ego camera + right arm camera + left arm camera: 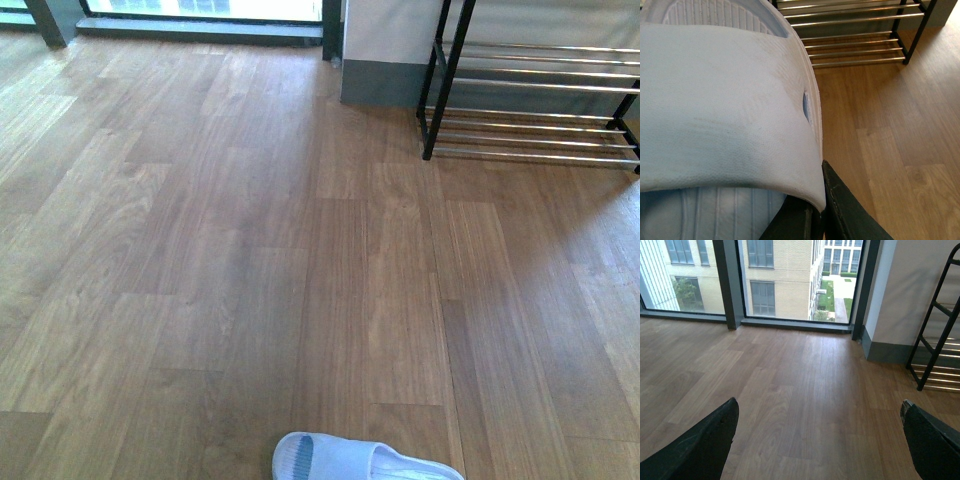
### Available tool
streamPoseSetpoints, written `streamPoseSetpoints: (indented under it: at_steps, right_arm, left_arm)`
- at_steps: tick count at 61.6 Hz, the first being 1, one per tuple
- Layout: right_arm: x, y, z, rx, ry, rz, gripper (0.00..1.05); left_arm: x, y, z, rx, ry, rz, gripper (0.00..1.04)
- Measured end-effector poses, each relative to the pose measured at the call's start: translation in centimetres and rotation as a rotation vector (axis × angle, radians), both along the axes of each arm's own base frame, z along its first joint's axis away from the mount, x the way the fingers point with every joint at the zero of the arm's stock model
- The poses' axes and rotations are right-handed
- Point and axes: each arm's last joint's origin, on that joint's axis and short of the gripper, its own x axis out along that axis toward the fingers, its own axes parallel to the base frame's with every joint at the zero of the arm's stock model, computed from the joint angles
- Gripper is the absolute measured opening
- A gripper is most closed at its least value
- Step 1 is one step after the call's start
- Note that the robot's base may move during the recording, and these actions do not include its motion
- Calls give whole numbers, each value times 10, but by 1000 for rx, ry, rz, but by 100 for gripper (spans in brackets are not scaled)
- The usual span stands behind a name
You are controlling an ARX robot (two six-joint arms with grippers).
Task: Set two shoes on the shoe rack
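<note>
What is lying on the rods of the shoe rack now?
No shoe lies on the shoe rack: the lower tiers that show in the front view are bare. The upper tiers are cut off at the picture's edge, so what they hold cannot be seen.

Pale blue slipper [350, 460] is well apart from chrome-rodded shoe rack [530, 155].

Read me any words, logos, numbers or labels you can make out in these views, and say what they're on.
No text is readable in any view.
The pale blue slipper has a plain strap and a ribbed footbed, with no logo or size mark showing.
The shoe rack has bare chrome rods and a black frame, with no label.
The building outside the window shows no sign or number.
</note>
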Motion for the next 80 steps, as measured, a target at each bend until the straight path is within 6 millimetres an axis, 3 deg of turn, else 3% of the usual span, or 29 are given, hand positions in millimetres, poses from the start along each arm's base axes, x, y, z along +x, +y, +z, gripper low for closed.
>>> streamPoseSetpoints:
  at_steps: [57,60,66,70,80]
  right_arm:
    - [-1,-1,0,2,2,-9,1]
    - [-1,-1,0,2,2,-9,1]
    - [-1,-1,0,1,2,-11,1]
    - [-1,-1,0,2,1,-6,1]
    - [-1,-1,0,2,2,-7,1]
  left_arm:
    - [0,0,0,0,0,-2,95]
    - [0,0,0,-41,101,67,95]
    - [5,0,-7,-118,494,243,95]
    - [14,1,-28,-139,669,322,95]
    - [39,5,-78,-190,846,359,95]
